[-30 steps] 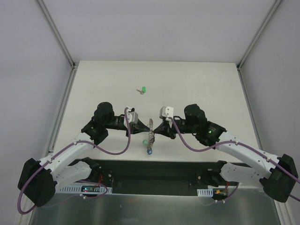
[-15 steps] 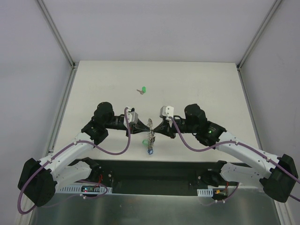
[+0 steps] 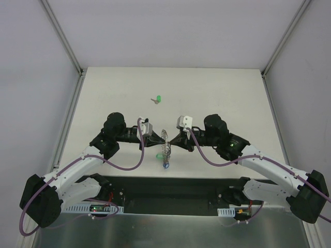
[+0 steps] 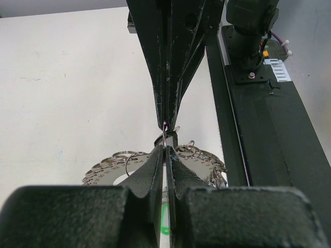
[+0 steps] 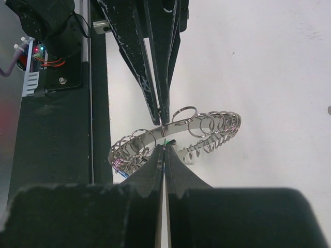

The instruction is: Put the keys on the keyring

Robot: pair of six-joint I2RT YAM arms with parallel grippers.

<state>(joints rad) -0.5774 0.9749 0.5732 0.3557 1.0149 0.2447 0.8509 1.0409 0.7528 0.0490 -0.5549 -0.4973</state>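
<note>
The keyring [image 3: 165, 150], a flat grey metal ring with wire loops round its rim, hangs on edge above the table between both grippers. My left gripper [image 3: 161, 138] is shut on a wire loop at its top rim [image 4: 164, 150]. My right gripper [image 3: 170, 140] is shut on the rim or a loop from the other side [image 5: 164, 147]. The ring also shows in the left wrist view [image 4: 106, 170] and in the right wrist view [image 5: 207, 124]. A green key [image 3: 159, 155] and a blue key [image 3: 165, 166] hang at the ring's lower part. Another green key [image 3: 158, 98] lies loose on the far table.
The white table [image 3: 222, 93] is walled in by grey panels left and right. The black base rail [image 3: 170, 186] with both arm mounts runs along the near edge, just below the hanging ring.
The two gripper tips have stayed about where they were, and the ring hangs slightly more tilted. The loose green key has not moved.
</note>
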